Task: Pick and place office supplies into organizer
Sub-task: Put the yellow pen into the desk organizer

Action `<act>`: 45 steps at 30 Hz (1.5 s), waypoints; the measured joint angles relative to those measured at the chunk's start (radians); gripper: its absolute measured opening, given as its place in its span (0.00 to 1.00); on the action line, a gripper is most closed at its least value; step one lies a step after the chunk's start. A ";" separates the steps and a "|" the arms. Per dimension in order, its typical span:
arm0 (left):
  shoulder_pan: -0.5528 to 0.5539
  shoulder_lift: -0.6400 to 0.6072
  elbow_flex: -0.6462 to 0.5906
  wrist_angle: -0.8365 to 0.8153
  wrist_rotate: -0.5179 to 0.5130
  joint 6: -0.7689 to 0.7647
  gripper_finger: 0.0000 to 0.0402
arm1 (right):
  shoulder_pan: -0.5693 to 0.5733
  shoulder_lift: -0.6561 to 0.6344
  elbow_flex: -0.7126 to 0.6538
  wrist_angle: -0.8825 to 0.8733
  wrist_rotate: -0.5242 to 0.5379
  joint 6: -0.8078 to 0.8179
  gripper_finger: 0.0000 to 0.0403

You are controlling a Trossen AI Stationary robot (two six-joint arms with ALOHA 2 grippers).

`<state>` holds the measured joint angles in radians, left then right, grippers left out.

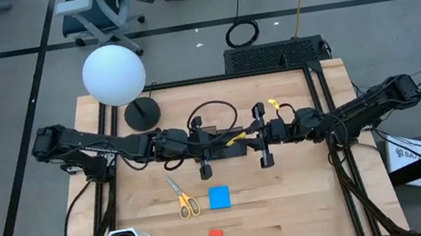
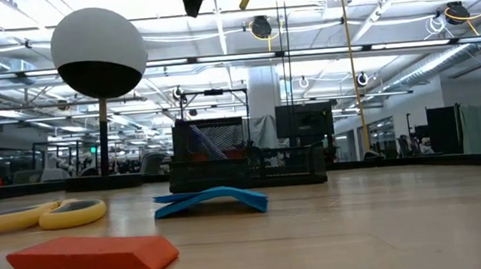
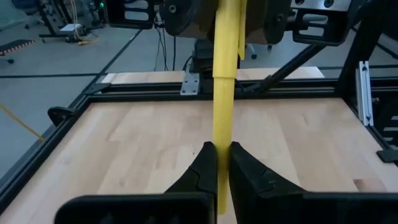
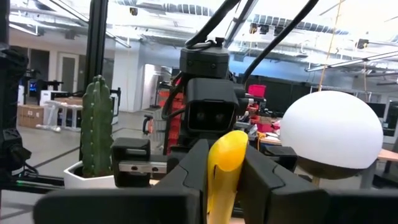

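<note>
Red eraser (image 2: 91, 256) lies nearest on the wooden desk (image 1: 306, 196), with the blue note pad (image 1: 219, 197) and yellow scissors (image 1: 183, 199) between it and the organizer (image 2: 247, 164). Above the organizer, the left tool (image 3: 217, 163) and right tool (image 4: 225, 177) both clamp one yellow highlighter (image 3: 225, 93). Beside the organizer stands a globe lamp (image 1: 114, 75); beyond is an open workshop floor.

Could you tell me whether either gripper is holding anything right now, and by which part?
Both grip the yellow highlighter in mid-air, one at each end: the left gripper pinches one end, and the right gripper has closed on the other.
</note>
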<state>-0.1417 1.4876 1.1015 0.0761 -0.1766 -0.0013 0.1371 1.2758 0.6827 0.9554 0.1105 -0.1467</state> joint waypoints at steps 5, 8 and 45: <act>0.000 0.000 0.000 -0.002 0.000 0.000 0.04 | -0.006 -0.001 0.000 -0.015 -0.010 -0.009 0.11; 0.000 0.000 0.000 -0.002 -0.005 -0.008 0.09 | -0.013 -0.001 0.000 -0.019 -0.013 -0.011 0.11; -0.022 -0.215 -0.038 -0.195 -0.269 -0.011 0.25 | -0.247 0.074 0.000 -0.152 -0.125 -0.001 0.11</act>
<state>-0.1635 1.2724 1.0635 -0.1189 -0.4454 -0.0123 -0.1100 1.3494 0.6827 0.8032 -0.0146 -0.1480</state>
